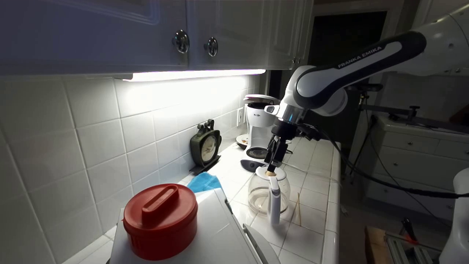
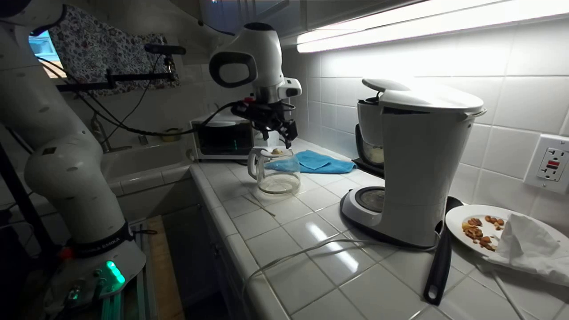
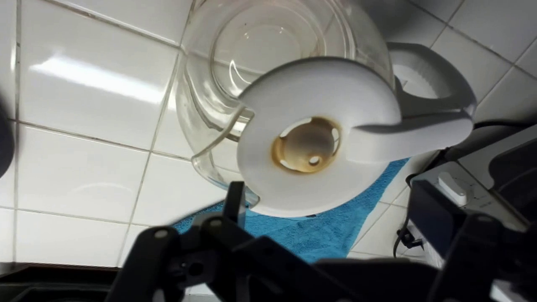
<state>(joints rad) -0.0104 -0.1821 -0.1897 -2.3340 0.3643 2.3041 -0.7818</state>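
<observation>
Upright on the white-tiled surface, between white toaster oven and coffee maker: a clear glass carafe with a vertical body axis. Handle turned toward the oven end and the surface's outer edge, away from the coffee maker; in the wrist view, a line from pouring lip at left to handle at right. White lid seated on top, with a brown-stained recess at its middle and a tongue laid along the top of the handle. Just above, gripper slanting down, jaws spread wide apart, with the lid between them in the wrist view; touching it or not, hard to tell. Blue cloth rumpled on the surface near the carafe, on the side toward the tiled wall. Thin sticks just beside the carafe, on the outer-edge side. Past the coffee maker, a plate holding nuts and a crumpled white napkin. On the oven, a red lidded container.
</observation>
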